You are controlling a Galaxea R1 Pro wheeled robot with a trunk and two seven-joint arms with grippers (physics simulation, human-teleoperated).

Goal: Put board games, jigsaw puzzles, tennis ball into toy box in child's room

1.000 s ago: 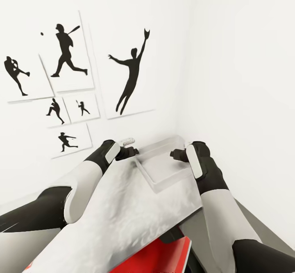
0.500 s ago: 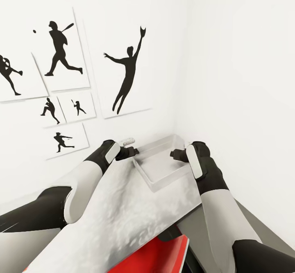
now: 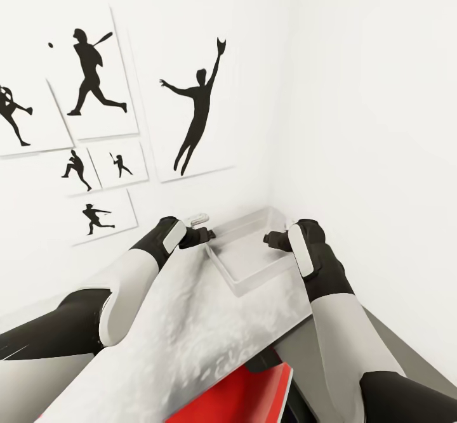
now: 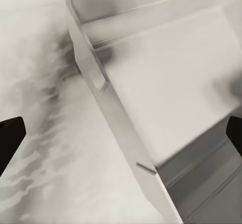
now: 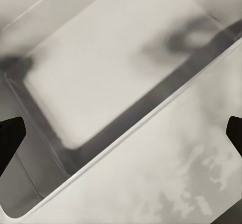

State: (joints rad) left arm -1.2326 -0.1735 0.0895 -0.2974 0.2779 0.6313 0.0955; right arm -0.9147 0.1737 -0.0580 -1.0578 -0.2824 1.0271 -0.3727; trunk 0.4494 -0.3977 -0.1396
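The light grey toy box (image 3: pixel 249 222) sits in the wall corner and looks empty inside. My left gripper (image 3: pixel 204 234) and right gripper (image 3: pixel 271 240) hover over its two ends, pointing at each other. The left wrist view has the left gripper (image 4: pixel 123 133) open astride one wall of the toy box (image 4: pixel 98 90). In the right wrist view the right gripper (image 5: pixel 122 131) is open above the toy box (image 5: pixel 101 68). A wide, pale mottled flat panel (image 3: pixel 209 321) runs from the box's near edge toward me. A red flat box (image 3: pixel 247 397) shows under its lower edge.
White walls meet just behind the toy box. Black baseball silhouette posters (image 3: pixel 197 106) hang on the left wall. A dark grey surface (image 3: pixel 397 353) shows at the lower right beside my right arm.
The view has turned a little, so the posters slid left and more of the toy box's inside shows. Both arms keep the same pose in the picture.
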